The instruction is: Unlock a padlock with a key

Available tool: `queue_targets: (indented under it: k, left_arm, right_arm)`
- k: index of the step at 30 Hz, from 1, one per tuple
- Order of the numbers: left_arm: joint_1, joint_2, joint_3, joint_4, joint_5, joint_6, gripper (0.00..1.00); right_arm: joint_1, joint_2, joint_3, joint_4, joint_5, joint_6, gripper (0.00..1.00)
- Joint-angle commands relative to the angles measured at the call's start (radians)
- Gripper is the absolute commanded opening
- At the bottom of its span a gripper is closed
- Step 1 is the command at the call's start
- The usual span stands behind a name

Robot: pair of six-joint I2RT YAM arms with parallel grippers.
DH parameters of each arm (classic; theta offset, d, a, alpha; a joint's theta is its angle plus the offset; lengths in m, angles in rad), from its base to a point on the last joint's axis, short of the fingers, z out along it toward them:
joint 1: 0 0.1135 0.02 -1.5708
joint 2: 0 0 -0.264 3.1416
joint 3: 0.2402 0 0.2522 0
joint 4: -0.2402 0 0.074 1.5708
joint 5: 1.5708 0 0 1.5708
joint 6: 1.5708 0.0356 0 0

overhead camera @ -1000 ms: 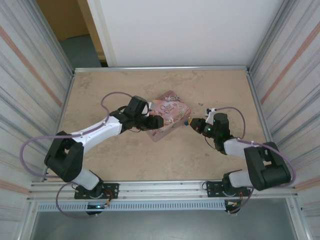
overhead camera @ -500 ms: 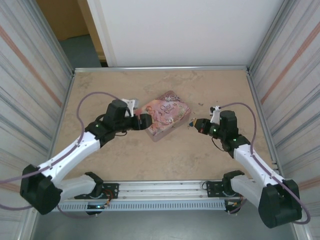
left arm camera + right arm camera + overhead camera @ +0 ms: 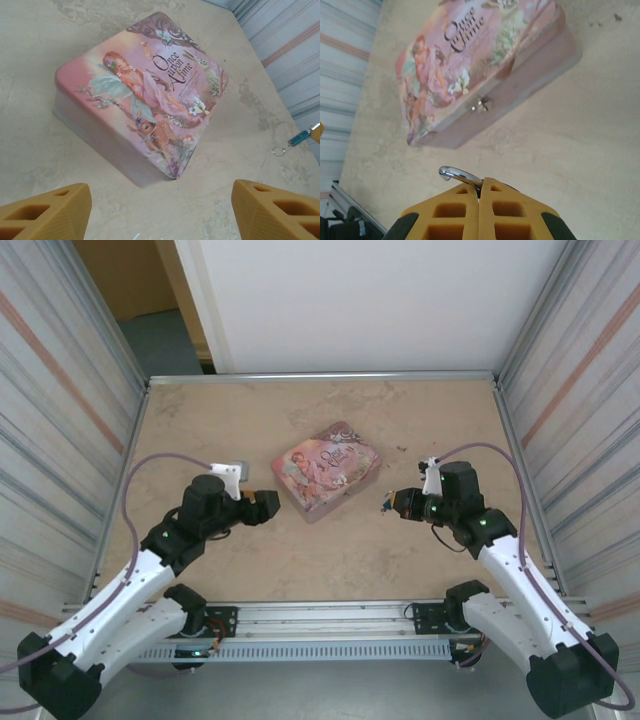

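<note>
My right gripper [image 3: 386, 505] is shut on the tiny padlock, hovering right of the pink tin [image 3: 327, 468] and apart from it. In the right wrist view the padlock's silver shackle [image 3: 455, 173] curls out to the left of the closed fingertips [image 3: 470, 187]. In the left wrist view a bluish-teal piece [image 3: 300, 137] with a thin wire ring [image 3: 278, 150] sticks out at the far right edge. I cannot pick out the key separately. My left gripper [image 3: 268, 506] stands open with nothing in it, near and left of the tin [image 3: 145, 95], its fingers [image 3: 50, 210] wide apart.
The tin lies closed on the beige table [image 3: 220, 430], its small metal latch [image 3: 480, 104] facing my right gripper. Ribbed metal walls [image 3: 60, 420] close in both sides. A metal rail [image 3: 330, 615] runs along the near edge.
My left arm has drawn back from the tin toward the near left, its jaws spreading wider. My right gripper has backed slightly right and nearer, still shut on the padlock.
</note>
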Motion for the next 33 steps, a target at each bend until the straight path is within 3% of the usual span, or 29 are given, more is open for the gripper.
queue_targets:
  k: [1,15,22,33]
  left_arm:
    - [0.017,-0.05,-0.032,0.011,-0.038,0.036,0.76]
    - [0.053,-0.261,-0.13,-0.088,-0.118,0.078,0.8]
    - [0.054,-0.346,-0.159,-0.134,-0.169,0.102,0.83]
    - [0.054,-0.382,-0.162,-0.176,-0.204,0.114,0.83]
  right_arm:
    - [0.027,-0.005,0.069,-0.173,0.03,-0.038,0.0]
    - [0.16,0.045,0.143,-0.425,0.102,0.03,0.0]
    - [0.231,0.136,0.124,-0.431,0.11,0.061,0.0]
    - [0.242,0.296,0.062,-0.369,0.069,0.008,0.0]
